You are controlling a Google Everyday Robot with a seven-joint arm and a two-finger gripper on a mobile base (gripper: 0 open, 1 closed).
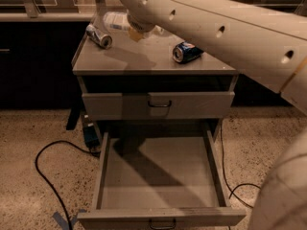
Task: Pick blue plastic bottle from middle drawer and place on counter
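Hovering over the counter's [139, 60] left rear, just right of a silver can [99, 36] lying on its side. Gripping the blue plastic bottle [114, 20] sideways in the air there, gripper [128, 28] jaws clasping it at the arm's [216, 28] tip. Leaving a dark blue soda can [186, 51] lying farther right. Showing the middle drawer [158, 176] pulled open below.

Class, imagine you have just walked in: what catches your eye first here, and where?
The big white arm reaches in from the right, its pincer at a pale bottle lying sideways over the back of the counter. Below, the lower drawer gapes open and bare; on the counter lie a silver can, back left, and a blue can, right.
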